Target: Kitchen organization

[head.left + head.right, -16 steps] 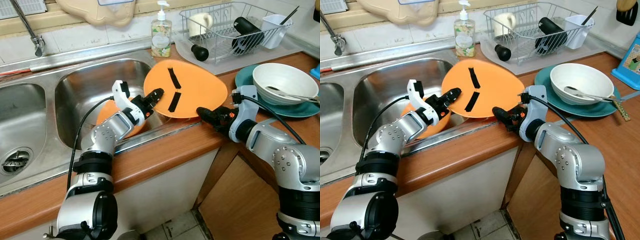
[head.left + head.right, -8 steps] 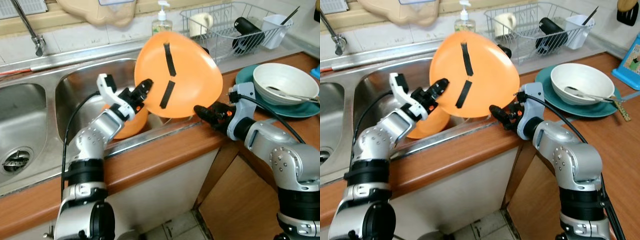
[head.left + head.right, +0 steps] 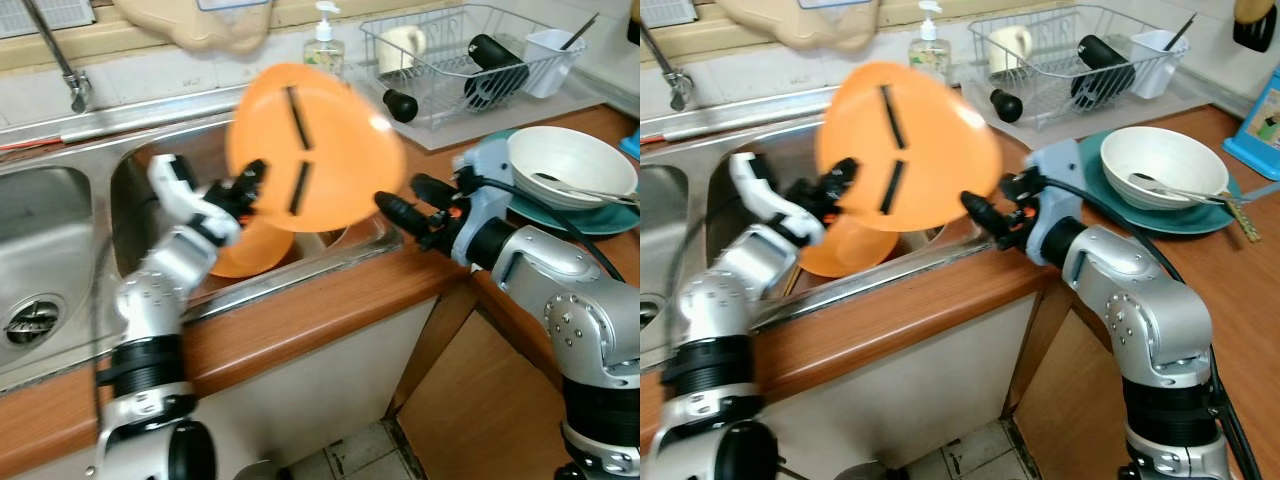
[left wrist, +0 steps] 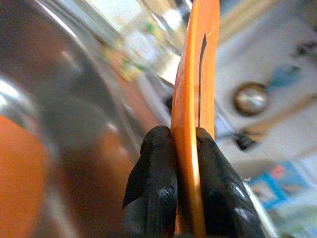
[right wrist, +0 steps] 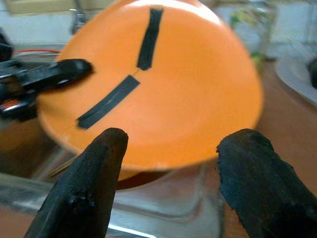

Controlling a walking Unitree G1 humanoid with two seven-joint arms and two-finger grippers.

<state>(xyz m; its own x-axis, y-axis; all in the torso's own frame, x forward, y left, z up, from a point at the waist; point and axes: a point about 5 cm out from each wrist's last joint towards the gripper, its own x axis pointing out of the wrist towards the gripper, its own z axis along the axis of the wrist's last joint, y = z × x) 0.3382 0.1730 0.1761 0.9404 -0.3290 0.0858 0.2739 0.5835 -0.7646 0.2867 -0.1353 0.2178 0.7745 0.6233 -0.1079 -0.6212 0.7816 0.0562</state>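
1. Lifted and swung left within a second, the orange plate (image 3: 310,150) no longer leans low over the sink's right rim; it now stands tilted on edge above the right sink basin (image 3: 140,200), its face with two black tape strips turned toward the camera.

2. Clamped on the plate's left rim, the left claw (image 3: 250,185) carries the load alone; the left wrist view shows its two black fingers (image 4: 153,188) pressed on either side of the thin orange edge.

3. Spread wide and gripping nothing, the right claw (image 3: 400,212) hangs just right of the plate's lower edge, over the near lip of the sink, its fingers apart from the plate in the right wrist view.

4. Below the raised plate, a second orange dish (image 3: 245,255) rests inside the basin, near its front wall.

5. Unmoved on the wooden table to the right, a white bowl (image 3: 570,160) with a spoon sits on a teal plate (image 3: 495,150), and the wire dish rack (image 3: 470,60) stands at the far side beside the soap bottle (image 3: 322,35).

6. Judged from the swing, the plate appears bound for the basin, likely to join the dish already there; the pinch on one rim alone leaves it free to pivot or slip, and motion blur suggests the arm is moving fast.
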